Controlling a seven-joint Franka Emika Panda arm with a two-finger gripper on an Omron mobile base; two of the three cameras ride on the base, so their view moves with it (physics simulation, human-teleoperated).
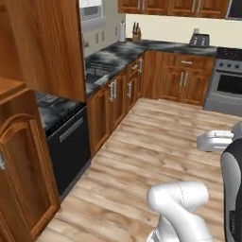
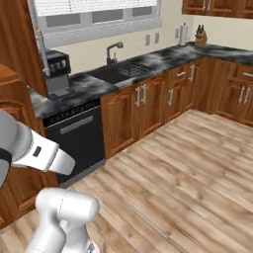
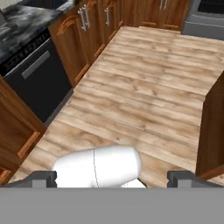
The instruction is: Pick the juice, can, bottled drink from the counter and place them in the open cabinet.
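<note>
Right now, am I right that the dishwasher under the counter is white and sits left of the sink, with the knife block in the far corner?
Not quite: the dishwasher is black, as the right base view shows. The rest holds: it sits under the counter, left of the sink, with the knife block in the far corner.

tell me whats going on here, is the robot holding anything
No. The robot arm is out over the wooden floor with its gripper open and nothing between its fingers. It faces a run of dark marbled counter with a sink, above a black dishwasher and brown cupboards. No juice, can or bottle can be made out on the counter from here, so no pick has begun.
</note>
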